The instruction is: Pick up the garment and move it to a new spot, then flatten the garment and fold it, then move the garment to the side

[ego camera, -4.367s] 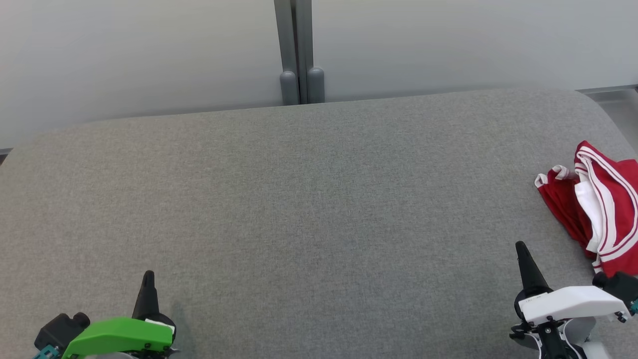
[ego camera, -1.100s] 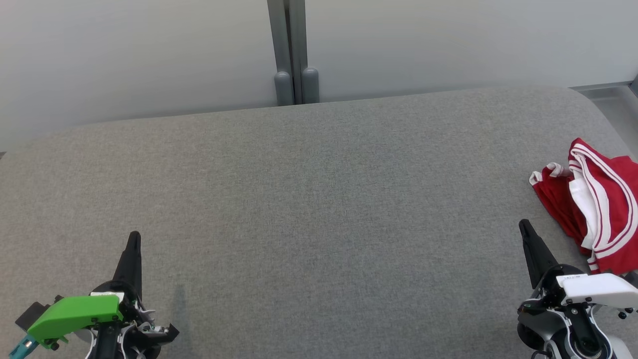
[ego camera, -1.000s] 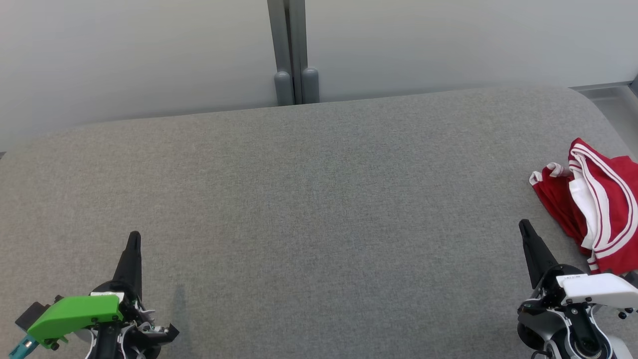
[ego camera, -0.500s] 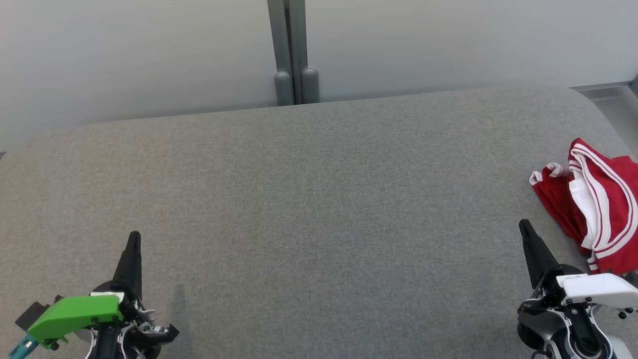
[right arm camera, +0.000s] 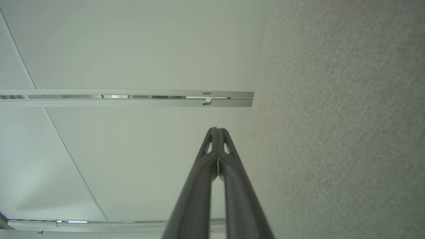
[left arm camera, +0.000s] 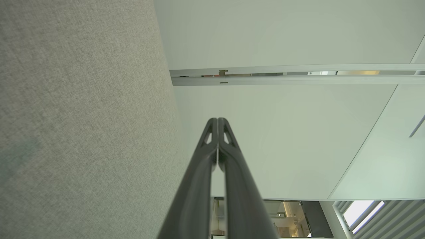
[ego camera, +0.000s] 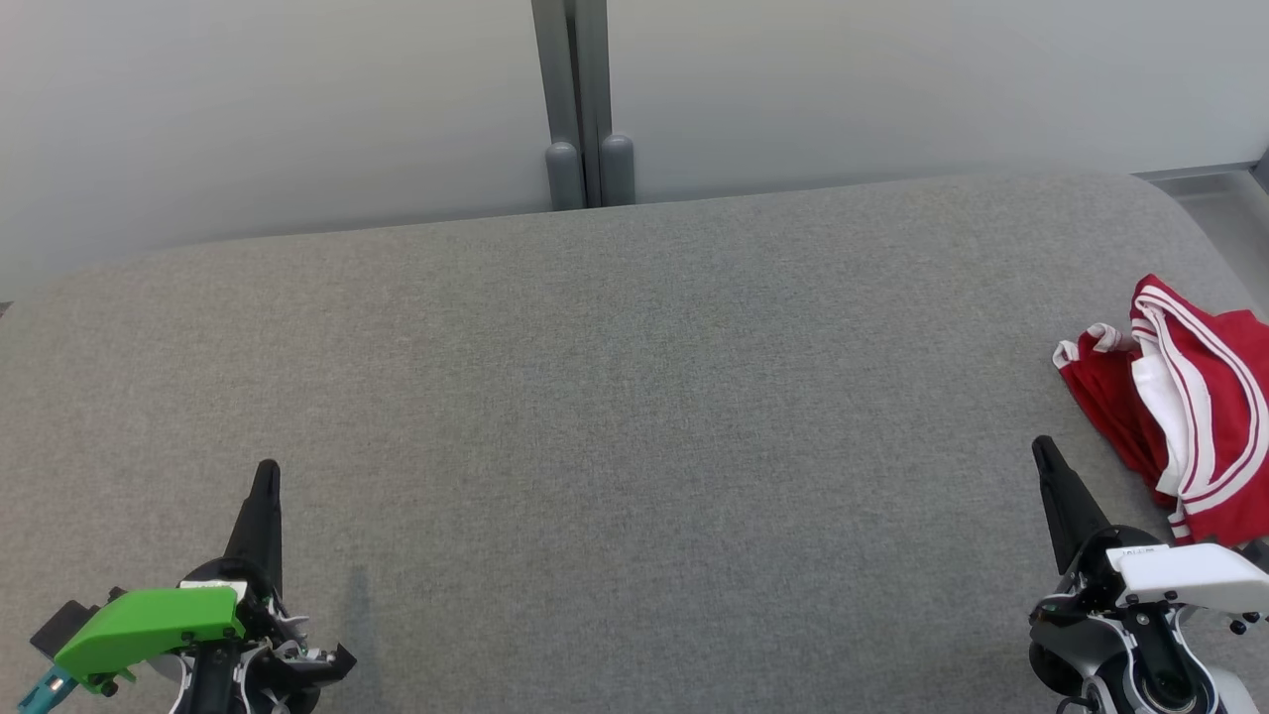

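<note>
A folded red garment with white stripes lies at the right edge of the grey fabric surface, partly cut off by the frame. My right gripper stands just left of and nearer than the garment, apart from it, fingers shut and empty. At the lower left, my left gripper is also shut on nothing, far from the garment. In the left wrist view the left gripper has its fingertips pressed together, and the right gripper looks the same in the right wrist view.
A pale wall with a grey vertical post runs behind the surface's far edge. The surface's rounded right corner lies just beyond the garment, with floor past it. The wide grey middle lies between my two grippers.
Over the last second nothing has moved. Compared with several seconds ago, both grippers have turned at the wrist and their fingertips sit farther up the surface; the camera shifted slightly.
</note>
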Robot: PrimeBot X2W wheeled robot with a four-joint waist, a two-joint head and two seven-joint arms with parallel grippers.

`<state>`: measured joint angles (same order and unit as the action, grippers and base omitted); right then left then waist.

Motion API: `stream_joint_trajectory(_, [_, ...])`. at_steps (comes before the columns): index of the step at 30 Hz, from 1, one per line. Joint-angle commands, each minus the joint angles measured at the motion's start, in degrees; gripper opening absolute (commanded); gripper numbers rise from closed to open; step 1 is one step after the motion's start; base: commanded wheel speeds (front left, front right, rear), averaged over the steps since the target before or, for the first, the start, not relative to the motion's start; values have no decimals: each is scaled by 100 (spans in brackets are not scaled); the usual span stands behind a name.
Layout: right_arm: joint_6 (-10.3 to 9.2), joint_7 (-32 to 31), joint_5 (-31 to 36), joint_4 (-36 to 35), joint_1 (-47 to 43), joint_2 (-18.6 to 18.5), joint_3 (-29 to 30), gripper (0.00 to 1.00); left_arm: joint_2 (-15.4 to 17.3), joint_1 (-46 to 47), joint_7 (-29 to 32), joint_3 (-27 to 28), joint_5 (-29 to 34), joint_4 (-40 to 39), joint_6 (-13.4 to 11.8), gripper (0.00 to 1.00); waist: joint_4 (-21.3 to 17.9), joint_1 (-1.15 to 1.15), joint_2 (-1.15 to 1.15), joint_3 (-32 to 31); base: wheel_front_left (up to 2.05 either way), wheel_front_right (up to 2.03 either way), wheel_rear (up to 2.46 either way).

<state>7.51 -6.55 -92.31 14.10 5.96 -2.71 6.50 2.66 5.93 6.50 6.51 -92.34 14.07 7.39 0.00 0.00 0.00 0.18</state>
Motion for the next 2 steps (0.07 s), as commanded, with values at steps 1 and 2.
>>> stream_joint_trajectory(1, [-3, -18, -20, -26, 47, -32, 10, 0, 40, 64, 24, 15, -18, -10, 28, 0, 0, 0, 0, 0, 0, 0, 0])
stream_joint_trajectory(2, [-3, -17, -20, -26, 47, -32, 10, 0, 40, 64, 24, 15, -18, -10, 29, 0, 0, 0, 0, 0, 0, 0, 0])
